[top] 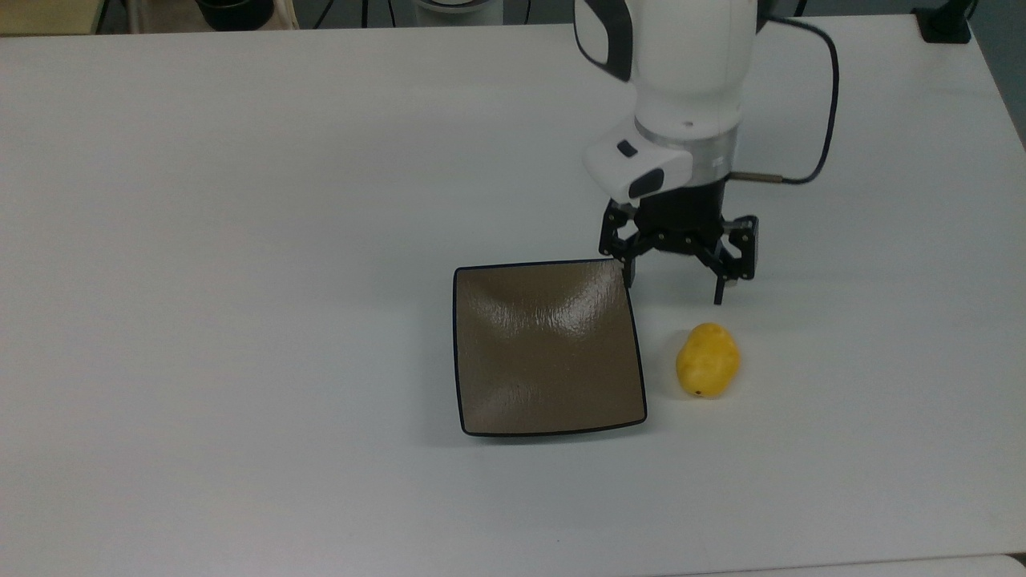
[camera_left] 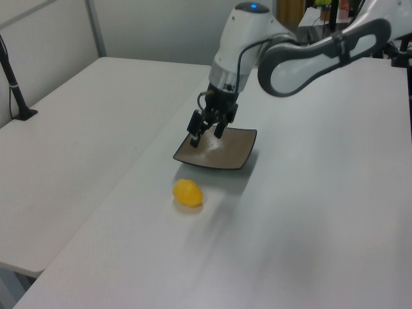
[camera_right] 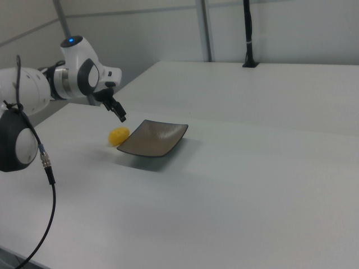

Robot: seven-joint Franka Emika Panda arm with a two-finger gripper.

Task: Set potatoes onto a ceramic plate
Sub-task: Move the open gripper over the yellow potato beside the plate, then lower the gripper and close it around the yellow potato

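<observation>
Gripper (top: 675, 290) agape near potato (top: 707, 361)

white table (top: 240, 200) | second white table (camera_left: 84, 116) beside | pale wall (camera_right: 140, 33)

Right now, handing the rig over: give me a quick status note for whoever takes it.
Gripper: open, holding nothing, hanging above the table just off the plate's far right corner in the top view, short of the potato.
Potato: lying on the table to the right of the plate in the top view, apart from it, untouched.
Ceramic plate: flat on the table, nothing on it.
Done: nothing placed yet; the arm is only near the potato.
Left: come down over the potato, grasp it, lift, carry it over the plate and release.
</observation>
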